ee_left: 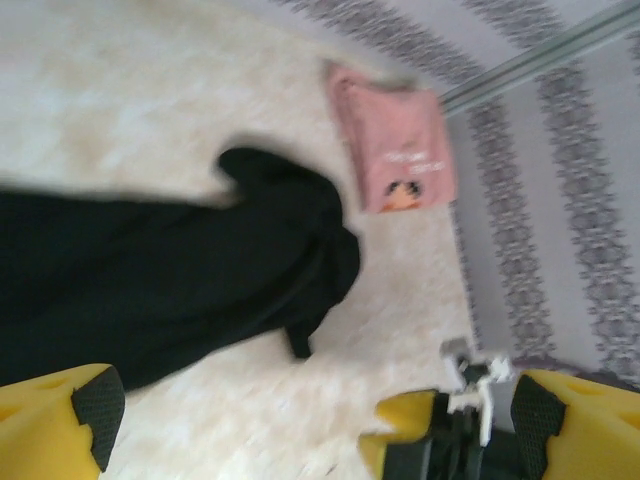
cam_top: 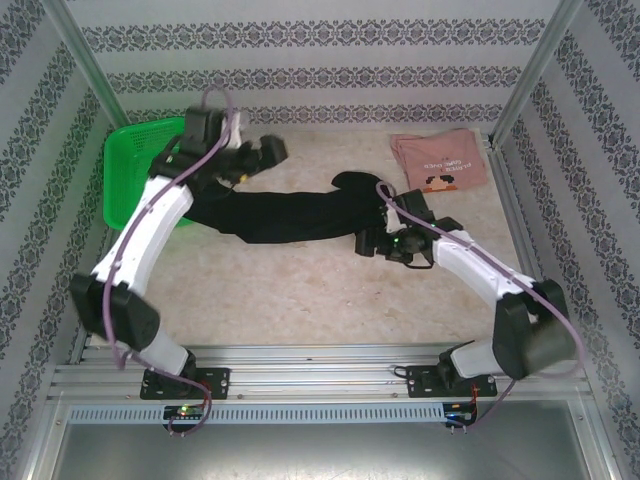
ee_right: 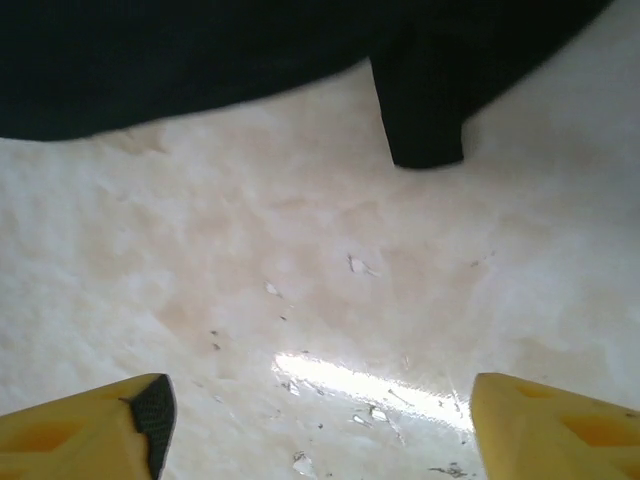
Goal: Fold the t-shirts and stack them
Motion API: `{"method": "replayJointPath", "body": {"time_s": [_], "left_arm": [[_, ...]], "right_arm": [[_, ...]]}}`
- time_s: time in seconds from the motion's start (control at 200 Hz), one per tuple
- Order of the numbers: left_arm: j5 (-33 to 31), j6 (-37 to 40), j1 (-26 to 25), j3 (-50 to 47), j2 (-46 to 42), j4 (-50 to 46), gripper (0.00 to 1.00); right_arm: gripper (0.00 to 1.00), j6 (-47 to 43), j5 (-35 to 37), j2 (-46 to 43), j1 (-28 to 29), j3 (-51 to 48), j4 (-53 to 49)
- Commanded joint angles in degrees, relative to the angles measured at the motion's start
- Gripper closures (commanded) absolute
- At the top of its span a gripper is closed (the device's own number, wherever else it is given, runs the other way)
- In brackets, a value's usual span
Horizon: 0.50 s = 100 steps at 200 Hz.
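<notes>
One t-shirt (cam_top: 290, 215) lies stretched across the middle of the surface (cam_top: 300, 290); the other t-shirt (cam_top: 440, 160) sits back right, the basket (cam_top: 130, 170) back left.

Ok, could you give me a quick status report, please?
Left gripper open, empty. Right gripper open, over bare table. Black t-shirt sprawled unfolded; pink t-shirt folded, far right. Green basket at far left.

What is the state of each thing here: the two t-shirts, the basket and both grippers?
black t-shirt: unfolded, lying crumpled in a long band across the table, held by neither gripper.
pink t-shirt: folded, lying flat at the far right, print facing up.
green basket: at the far left; what is inside cannot be told.
left gripper: open, empty.
right gripper: open, empty, over bare table.
</notes>
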Motion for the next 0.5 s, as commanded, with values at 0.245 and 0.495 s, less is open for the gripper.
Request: {"method": "replayJointPath", "body": {"time_s": [0.245, 0.495], "left_arm": [[-5.5, 1.2, 7.5, -19.9, -3.2, 5.1, 0.0], [-12.4, 1.1, 7.5, -18.8, 3.7, 3.3, 0.04]], "right_arm": [[0.32, 1.1, 5.1, 13.1, 0.0, 4.4, 6.0], [0.46, 3.4, 7.0, 21.4, -0.1, 9.0, 8.8]]}}
